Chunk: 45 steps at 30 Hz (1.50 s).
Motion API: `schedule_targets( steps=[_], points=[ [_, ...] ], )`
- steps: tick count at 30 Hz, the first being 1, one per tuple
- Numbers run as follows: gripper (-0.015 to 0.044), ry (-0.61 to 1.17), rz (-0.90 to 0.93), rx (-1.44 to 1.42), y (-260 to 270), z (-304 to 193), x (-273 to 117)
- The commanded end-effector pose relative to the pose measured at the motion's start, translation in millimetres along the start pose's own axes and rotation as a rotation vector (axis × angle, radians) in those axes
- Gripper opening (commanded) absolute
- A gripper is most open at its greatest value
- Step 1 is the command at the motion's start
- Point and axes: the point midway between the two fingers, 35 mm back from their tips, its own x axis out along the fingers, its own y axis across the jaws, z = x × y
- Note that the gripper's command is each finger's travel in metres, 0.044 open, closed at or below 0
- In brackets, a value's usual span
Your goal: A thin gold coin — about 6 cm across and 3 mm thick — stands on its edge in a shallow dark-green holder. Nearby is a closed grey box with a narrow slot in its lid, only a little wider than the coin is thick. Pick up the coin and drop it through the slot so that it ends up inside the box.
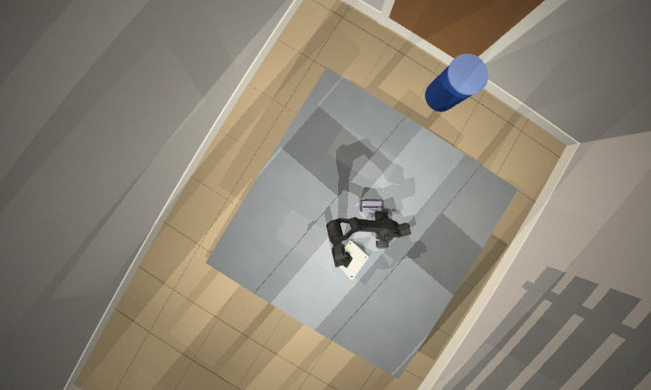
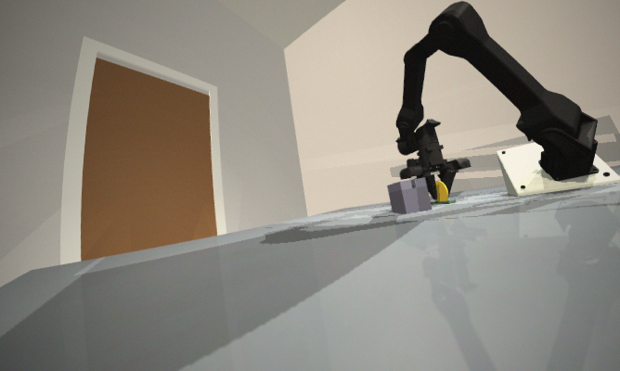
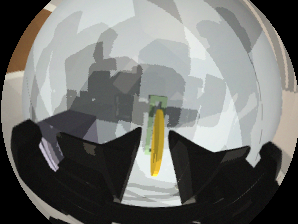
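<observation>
The gold coin (image 2: 442,192) (image 3: 157,142) stands on its edge in the green holder (image 2: 449,201) (image 3: 158,99). My gripper (image 2: 443,194) (image 3: 154,132) is open and low, with one finger on each side of the coin. In the wrist view a gap shows between the coin and each finger. The grey box (image 1: 371,206) (image 2: 409,197) (image 3: 75,123) is closed and stands close beside the holder; the dark slot line shows in its lid in the top view. In that view the arm hides the coin and holder.
The box stands right beside one finger, on the left in the wrist view. The arm's white base plate (image 1: 360,261) (image 2: 520,169) is on the grey table top (image 1: 302,177) (image 2: 278,308). A blue cylinder (image 1: 455,82) stands off the table, near the brown door (image 1: 468,12) (image 2: 148,159).
</observation>
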Motion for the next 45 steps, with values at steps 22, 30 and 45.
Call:
schedule_targets(
  steps=[22, 30, 45],
  points=[
    [0.0000, 0.003, 0.001, -0.005, 1, 0, -2],
    [0.0000, 0.001, 0.000, -0.004, 1, 2, -18],
    [0.0000, -0.003, -0.001, -0.002, 1, 4, -56]
  ],
)
